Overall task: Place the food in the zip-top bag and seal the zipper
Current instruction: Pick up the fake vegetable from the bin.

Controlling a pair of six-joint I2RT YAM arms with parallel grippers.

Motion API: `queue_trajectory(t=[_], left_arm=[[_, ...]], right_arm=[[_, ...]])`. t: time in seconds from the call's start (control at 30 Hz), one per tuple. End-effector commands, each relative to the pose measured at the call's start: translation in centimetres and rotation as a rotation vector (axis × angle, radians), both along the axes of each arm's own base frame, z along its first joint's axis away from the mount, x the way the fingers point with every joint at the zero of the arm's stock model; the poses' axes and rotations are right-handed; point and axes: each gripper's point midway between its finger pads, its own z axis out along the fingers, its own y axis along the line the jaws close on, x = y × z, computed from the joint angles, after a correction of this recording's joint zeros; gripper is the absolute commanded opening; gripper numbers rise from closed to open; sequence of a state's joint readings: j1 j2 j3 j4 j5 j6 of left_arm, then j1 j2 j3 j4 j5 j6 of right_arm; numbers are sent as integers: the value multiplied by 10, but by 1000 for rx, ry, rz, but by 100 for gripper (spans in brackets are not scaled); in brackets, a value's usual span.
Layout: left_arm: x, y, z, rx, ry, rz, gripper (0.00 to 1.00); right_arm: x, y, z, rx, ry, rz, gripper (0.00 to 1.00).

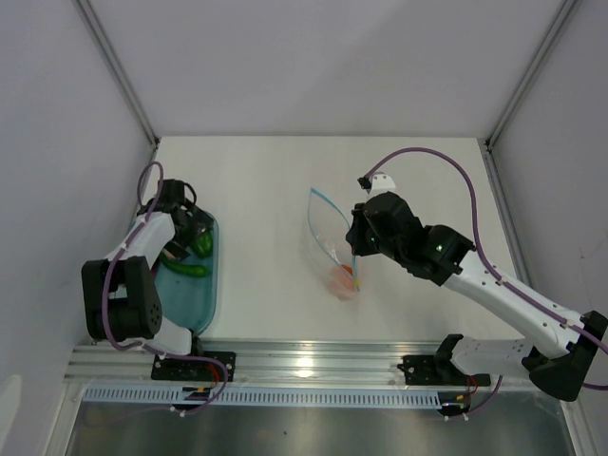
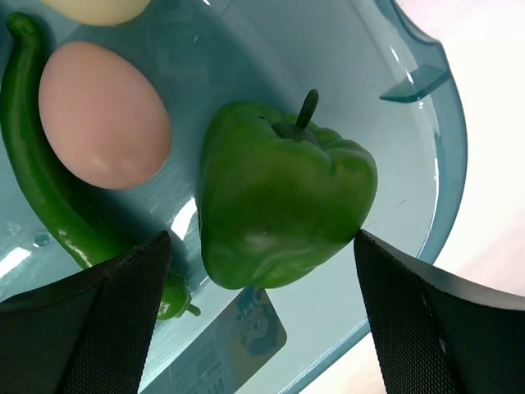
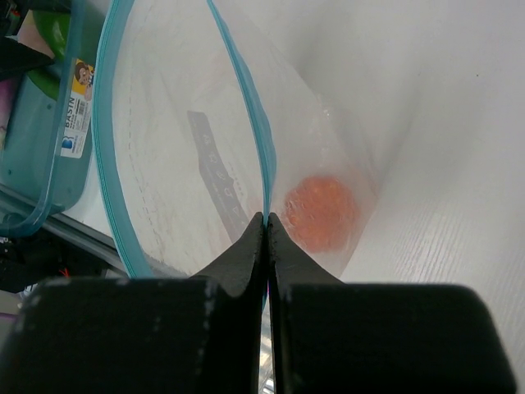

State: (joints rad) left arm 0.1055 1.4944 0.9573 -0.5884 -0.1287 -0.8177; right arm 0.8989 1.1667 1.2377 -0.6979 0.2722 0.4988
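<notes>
In the left wrist view a green bell pepper [image 2: 279, 197] lies in the teal tray [image 2: 426, 164], beside a pinkish egg [image 2: 102, 115] and a slim green pod [image 2: 41, 180]. My left gripper [image 2: 262, 312] is open, its fingers [image 2: 90, 320] on either side of the pepper's lower end. From above, the left gripper [image 1: 190, 233] hovers over the tray by the pepper [image 1: 202, 244]. The clear zip-top bag [image 1: 328, 233] stands with its mouth open, an orange fruit [image 3: 321, 212] inside. My right gripper [image 3: 267, 223] is shut on the blue zipper [image 3: 246, 107] edge.
The teal tray [image 1: 211, 285] sits at the table's left near edge, with the pod [image 1: 187, 270] in it. A second cream egg [image 2: 94, 8] shows at the top of the left wrist view. A label sticker [image 2: 246, 328] is on the outside of the tray's side wall. White walls close in the table.
</notes>
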Motion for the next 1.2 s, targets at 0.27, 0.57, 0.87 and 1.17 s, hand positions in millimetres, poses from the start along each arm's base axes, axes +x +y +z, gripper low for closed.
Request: queue_trajectory(t=[0.27, 0.57, 0.87, 1.17], left_arm=[[11, 12, 0, 32, -14, 43, 87], [8, 8, -9, 14, 5, 18, 60], [-3, 6, 17, 17, -63, 20, 25], [-25, -5, 91, 13, -264, -44, 5]], right_arm=[[5, 4, 2, 9, -16, 1, 0], [5, 4, 2, 14, -13, -5, 0], [6, 6, 1, 11, -10, -4, 0], [11, 12, -8, -16, 4, -3, 0]])
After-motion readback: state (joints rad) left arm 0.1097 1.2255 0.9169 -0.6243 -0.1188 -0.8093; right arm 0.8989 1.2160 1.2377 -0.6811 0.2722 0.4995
